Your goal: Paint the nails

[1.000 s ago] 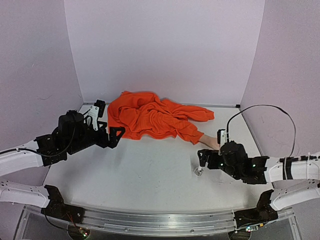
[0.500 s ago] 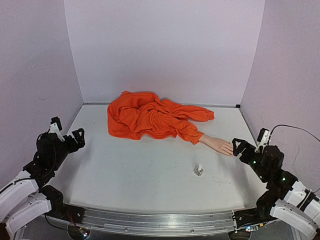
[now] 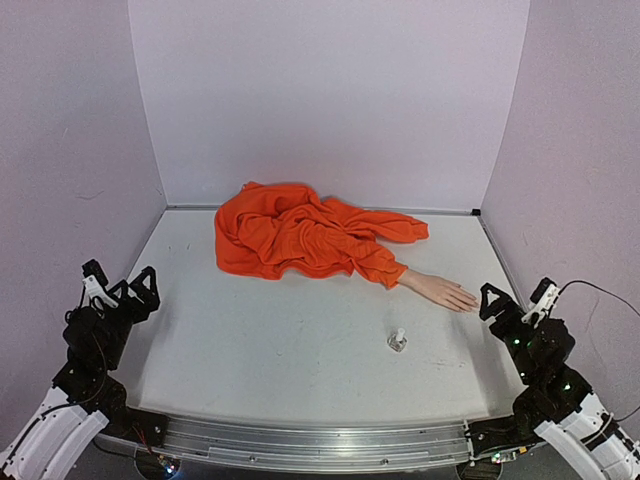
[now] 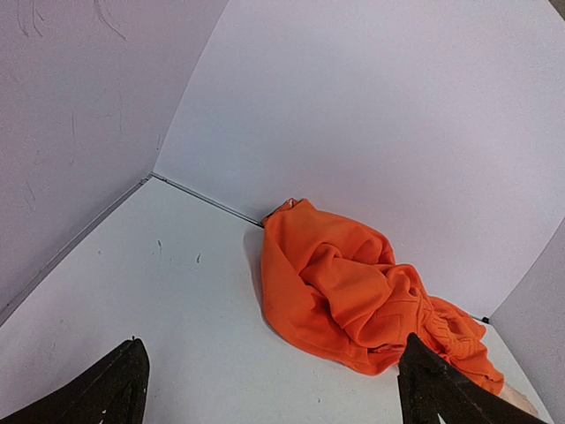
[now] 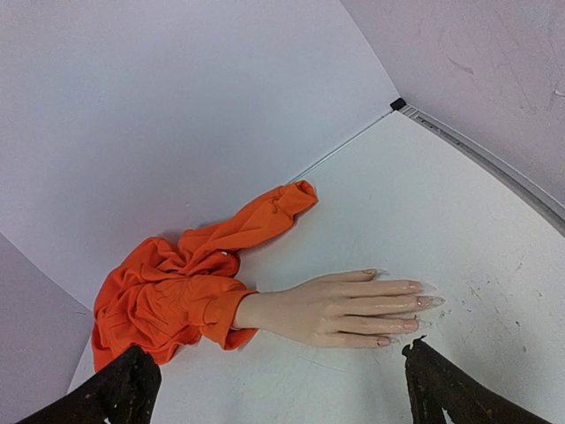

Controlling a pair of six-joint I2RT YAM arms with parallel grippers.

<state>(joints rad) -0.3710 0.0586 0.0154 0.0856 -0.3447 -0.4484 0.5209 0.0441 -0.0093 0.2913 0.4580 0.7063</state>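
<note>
A pale mannequin hand (image 3: 438, 290) lies flat on the white table, reaching out of an orange sleeve (image 3: 378, 262) toward the right. In the right wrist view the hand (image 5: 335, 309) shows its nails (image 5: 425, 301) at the slim fingertips, pointing right. My right gripper (image 3: 518, 298) stands open at the near right corner, a little right of the fingertips and apart from them, with nothing between its fingers (image 5: 441, 389). Over the near left corner my left gripper (image 3: 122, 276) is open and holds nothing, well away from the hand.
The bunched orange garment (image 3: 290, 235) fills the back middle and also shows in the left wrist view (image 4: 353, 291). A small clear bottle with a white cap (image 3: 398, 342) stands in front of the hand. Lilac walls close in three sides.
Both arms have pulled back from the middle of the table to the near corners. The right gripper left the spot by the bottle and hand; the left gripper left the garment's side.
</note>
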